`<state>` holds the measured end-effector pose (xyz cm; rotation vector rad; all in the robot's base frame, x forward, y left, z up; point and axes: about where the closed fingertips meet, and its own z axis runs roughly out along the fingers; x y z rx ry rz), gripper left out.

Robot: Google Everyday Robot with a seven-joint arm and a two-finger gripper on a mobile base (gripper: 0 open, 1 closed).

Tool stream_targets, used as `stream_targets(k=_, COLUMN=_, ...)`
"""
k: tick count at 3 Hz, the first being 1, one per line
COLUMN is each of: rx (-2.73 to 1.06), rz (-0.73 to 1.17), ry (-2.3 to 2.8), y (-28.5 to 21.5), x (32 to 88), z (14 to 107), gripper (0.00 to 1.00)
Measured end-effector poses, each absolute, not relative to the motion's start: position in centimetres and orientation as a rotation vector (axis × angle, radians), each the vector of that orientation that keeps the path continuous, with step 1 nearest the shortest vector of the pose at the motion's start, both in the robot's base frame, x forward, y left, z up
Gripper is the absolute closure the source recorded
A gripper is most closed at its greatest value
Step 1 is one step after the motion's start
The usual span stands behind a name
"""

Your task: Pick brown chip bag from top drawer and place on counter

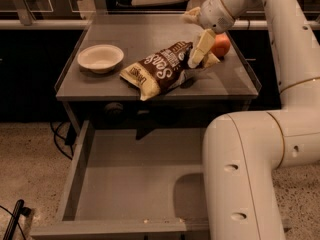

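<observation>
**Bag on counter, drawer open.** The bag [159, 69] lies flat on the counter [145, 34], lettering up, its left end near the front edge — a resting pose that suggests the placing step is at or near its end. The gripper [200, 61] sits at the bag's right end, beside an orange fruit [220, 45]; it is open, not clamped on the bag. A white bowl [100, 58], well left of the bag, shows nothing inside. The drawer [75, 174] below stands pulled out — its visible floor bears no object, though the arm [250, 174] hides its right part.
</observation>
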<state>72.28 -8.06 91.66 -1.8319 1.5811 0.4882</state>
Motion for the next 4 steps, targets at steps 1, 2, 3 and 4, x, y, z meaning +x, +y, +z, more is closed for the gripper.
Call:
stream_targets(k=1, rx=-1.833, rz=0.489, ry=1.581, y=-8.07, x=72.25, z=91.64, gripper=0.00)
stream_targets(k=2, rx=-1.834, rz=0.489, ry=1.581, y=-8.08, x=72.23, z=91.63, gripper=0.00)
stream_targets(k=3, rx=-1.835, rz=0.490, ry=1.582, y=-8.09, x=72.20, z=91.62, gripper=0.00)
stream_targets(k=4, rx=-1.836, rz=0.490, ry=1.582, y=-8.09, x=72.20, z=91.61, gripper=0.00)
